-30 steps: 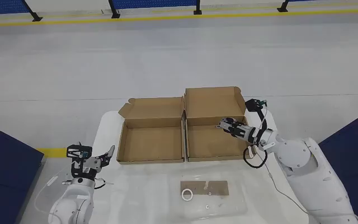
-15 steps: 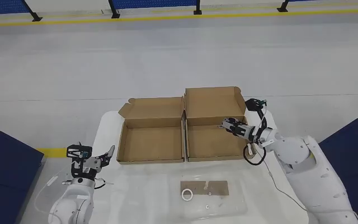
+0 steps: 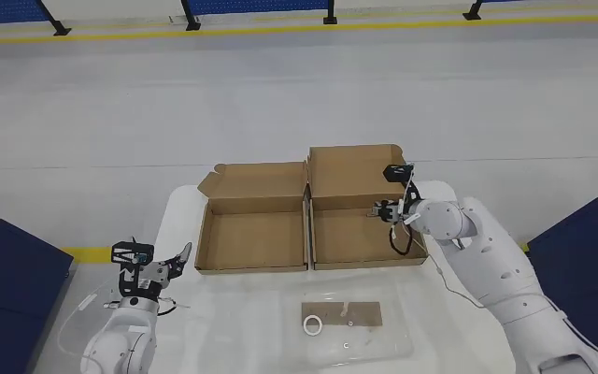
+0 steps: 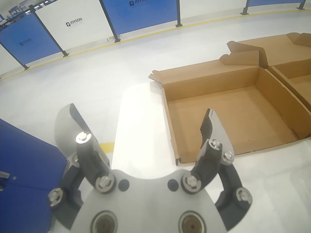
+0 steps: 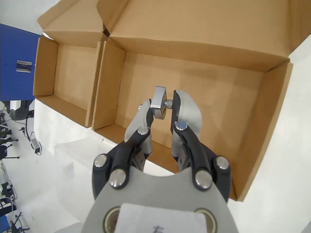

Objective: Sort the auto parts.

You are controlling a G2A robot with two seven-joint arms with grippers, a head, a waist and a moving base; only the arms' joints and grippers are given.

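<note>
Right gripper (image 5: pixel 162 109) is clamped on one small silver metal part (image 5: pixel 159 100), held above the floor of the right-hand cardboard box (image 3: pixel 350 238). Left gripper (image 4: pixel 139 111) stands with fingers spread wide over the table's left edge, close beside the left-hand box. Count: two open boxes, the left-hand cardboard box (image 3: pixel 250 238) touching the right wall to wall, and one white ring (image 3: pixel 312 324) on a clear plastic sheet (image 3: pixel 374 341) near the front edge of the white table (image 3: pixel 234 309). A bare strip runs between boxes and sheet, and pale floor (image 3: pixel 280 93) reaches a yellow line (image 3: pixel 280 30).

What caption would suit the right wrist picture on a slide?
Right gripper holds a small metal part over an open cardboard box.
</note>
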